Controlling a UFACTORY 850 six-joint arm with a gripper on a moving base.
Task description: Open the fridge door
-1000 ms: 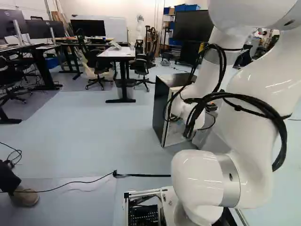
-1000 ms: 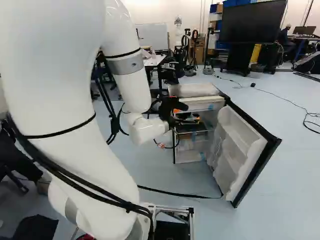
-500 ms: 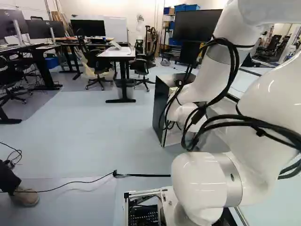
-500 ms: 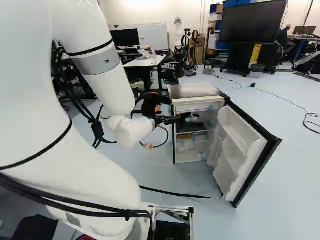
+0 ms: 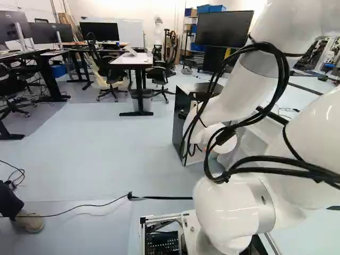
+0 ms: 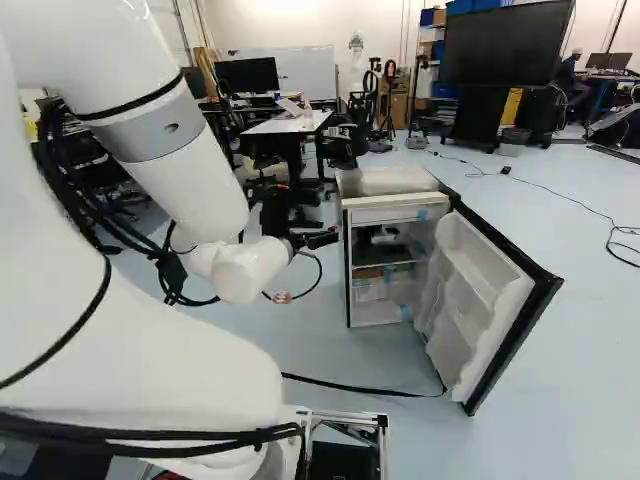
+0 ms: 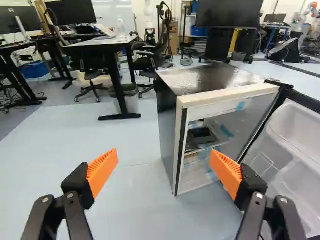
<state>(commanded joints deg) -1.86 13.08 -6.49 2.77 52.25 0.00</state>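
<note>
Fridge door (image 6: 484,305) open | wrist vw: cut off | L base: pt. hid.

No text or number can be clearly read; 1 small mark is seen on a dark monitor (image 7: 31,19).

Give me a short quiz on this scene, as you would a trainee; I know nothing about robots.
1. True or false: the fridge has its door standing open.
2. What colour are the pads on the claw?
a) green
b) orange
c) purple
3. Fill in one word: the claw's two fingers stand ____, with nothing gripped between them.

Key: 1. true; 2. b; 3. apart
</note>
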